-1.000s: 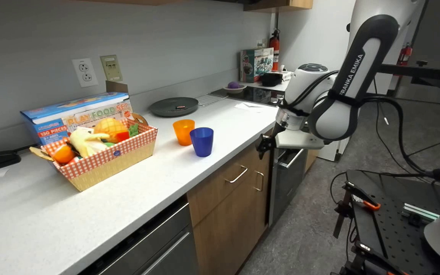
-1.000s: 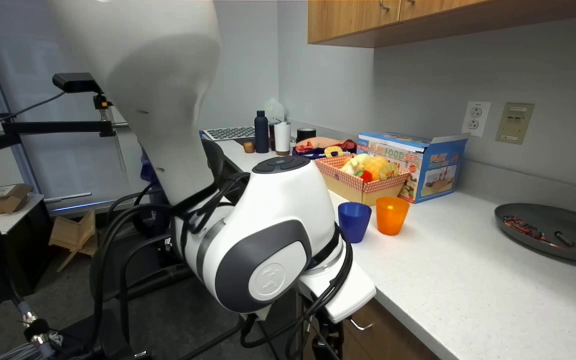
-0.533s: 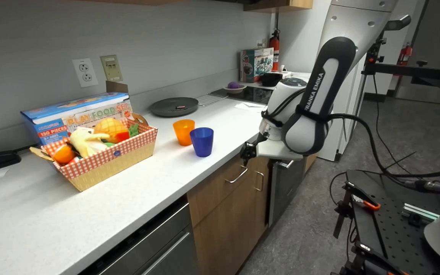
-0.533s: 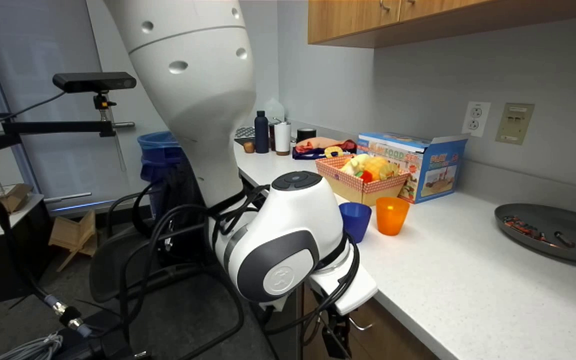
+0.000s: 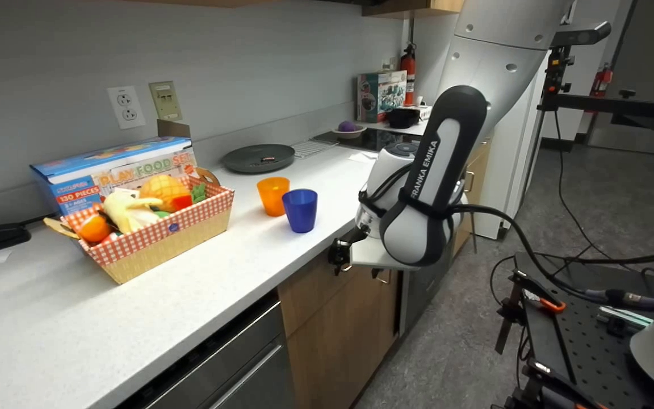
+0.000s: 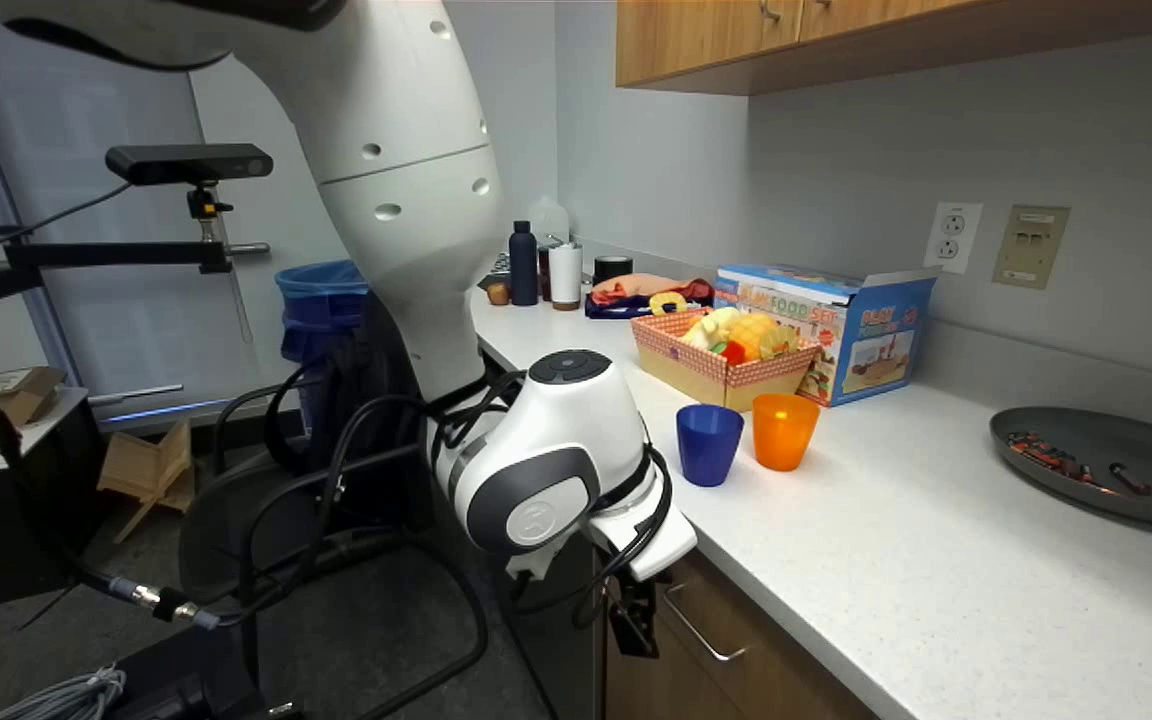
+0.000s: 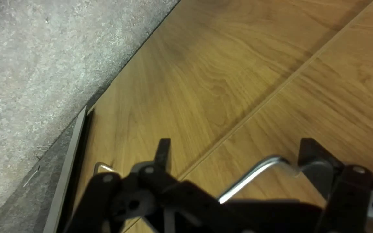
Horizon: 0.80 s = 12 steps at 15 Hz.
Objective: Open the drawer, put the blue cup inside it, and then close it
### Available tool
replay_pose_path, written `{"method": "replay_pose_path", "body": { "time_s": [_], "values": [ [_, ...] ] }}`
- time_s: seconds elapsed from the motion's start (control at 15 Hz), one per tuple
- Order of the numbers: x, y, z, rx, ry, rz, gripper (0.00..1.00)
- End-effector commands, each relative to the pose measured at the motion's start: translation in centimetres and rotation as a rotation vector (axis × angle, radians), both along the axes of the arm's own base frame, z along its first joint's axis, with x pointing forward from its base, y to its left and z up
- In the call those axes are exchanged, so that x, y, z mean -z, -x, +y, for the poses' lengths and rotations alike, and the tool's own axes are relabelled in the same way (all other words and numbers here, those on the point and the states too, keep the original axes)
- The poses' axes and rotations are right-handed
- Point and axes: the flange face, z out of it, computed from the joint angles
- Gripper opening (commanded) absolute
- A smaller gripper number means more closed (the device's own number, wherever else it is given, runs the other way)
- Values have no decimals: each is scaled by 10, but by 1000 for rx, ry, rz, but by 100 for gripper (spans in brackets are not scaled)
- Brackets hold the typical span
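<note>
The drawer has a light wood front and is shut under the counter. Its front also shows in an exterior view and in the wrist view. Its metal bar handle lies between my open, empty fingers in the wrist view, apart from the left finger; I cannot tell whether it touches the right one. In an exterior view my gripper partly covers the handle; in an exterior view the gripper is beside the handle. The blue cup stands upright on the counter, also in an exterior view.
An orange cup stands beside the blue cup. A checked basket of play food and a dark pan are on the counter. The counter edge runs above the drawer. A cabinet door with its own handle is below.
The arm has moved along the cabinet front and downward, bringing my gripper from beyond the drawer to its handle. Cups and drawer have not moved.
</note>
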Motion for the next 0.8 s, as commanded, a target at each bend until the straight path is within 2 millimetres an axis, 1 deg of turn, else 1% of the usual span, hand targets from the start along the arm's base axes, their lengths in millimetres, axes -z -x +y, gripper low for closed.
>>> {"method": "replay_pose_path", "body": {
  "time_s": [0.0,0.07,0.27,0.33,0.73],
  "values": [
    [10,4,-21,-19,38,-22,100],
    [11,13,-32,-19,55,-11,100],
    [7,21,-48,-47,73,-5,100],
    [7,14,-37,-50,77,-4,100],
    [-3,16,-29,-58,65,-10,100]
  ]
}}
